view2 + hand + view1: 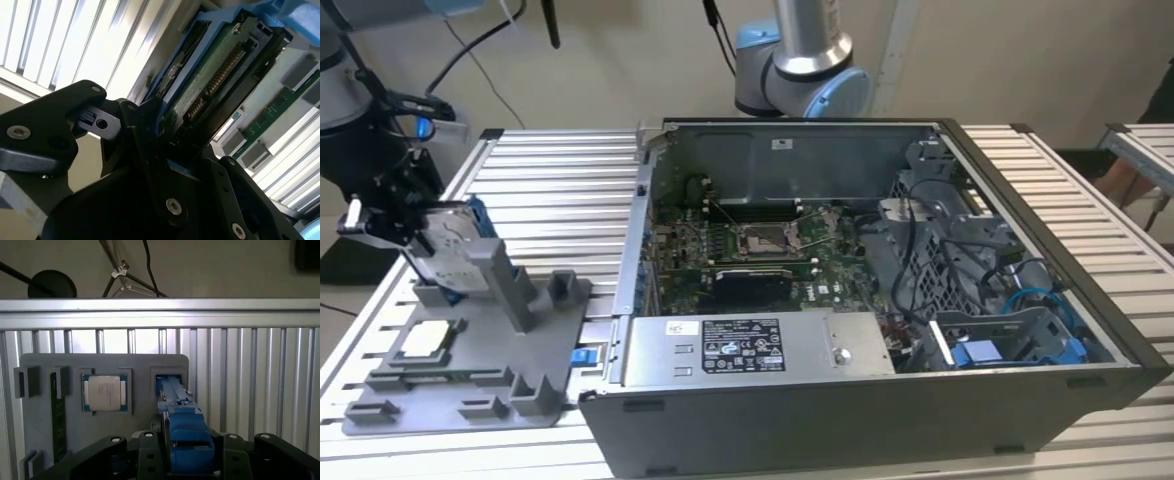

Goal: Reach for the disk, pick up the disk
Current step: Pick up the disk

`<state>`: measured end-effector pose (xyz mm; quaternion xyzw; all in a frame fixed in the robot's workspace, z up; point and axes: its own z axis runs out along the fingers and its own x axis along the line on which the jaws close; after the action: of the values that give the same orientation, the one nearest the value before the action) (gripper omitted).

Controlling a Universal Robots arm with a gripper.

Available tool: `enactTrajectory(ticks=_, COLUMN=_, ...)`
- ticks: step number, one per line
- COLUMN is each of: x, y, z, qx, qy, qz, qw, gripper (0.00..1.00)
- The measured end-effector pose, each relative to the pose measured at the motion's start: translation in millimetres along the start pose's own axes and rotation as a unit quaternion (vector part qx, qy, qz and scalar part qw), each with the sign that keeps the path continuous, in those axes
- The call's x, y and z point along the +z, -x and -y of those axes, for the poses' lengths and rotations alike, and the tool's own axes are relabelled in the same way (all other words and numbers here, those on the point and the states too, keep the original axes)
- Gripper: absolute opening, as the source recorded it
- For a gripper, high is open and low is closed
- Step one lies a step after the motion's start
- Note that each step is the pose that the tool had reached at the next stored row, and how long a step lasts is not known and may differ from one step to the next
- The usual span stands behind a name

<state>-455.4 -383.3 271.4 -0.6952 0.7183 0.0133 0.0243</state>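
Observation:
The disk point(450, 240), a silver-grey drive in a blue bracket, stands on edge in a slot at the far end of the grey fixture point(520, 380), on the exterior view's left. My gripper point(398, 225) is at the disk's upper end, shut on it. In the first wrist view the blue bracket of the disk point(182, 425) sits edge-on between the black fingers point(150, 440) of my gripper point(187, 452). The second wrist view shows the disk's green circuit-board underside point(210, 80) and blue frame pressed against my gripper point(165, 135). The disk's lower end rests in the fixture slot.
A square CPU chip point(427, 343) point(105, 392) lies in a recess of the fixture, and a green memory stick point(58, 425) lies beside it. An open computer case point(854, 280) with a grey power supply point(734, 345) stands to the exterior view's right on the slatted aluminium table point(560, 190).

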Motion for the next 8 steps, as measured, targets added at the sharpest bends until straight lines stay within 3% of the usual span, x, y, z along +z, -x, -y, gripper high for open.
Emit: enactTrajectory(ticks=8, x=-7.9, y=0.4, z=0.1, qx=0.000, qy=-0.0002, qz=-0.0045, qw=1.0000, gripper=0.00)
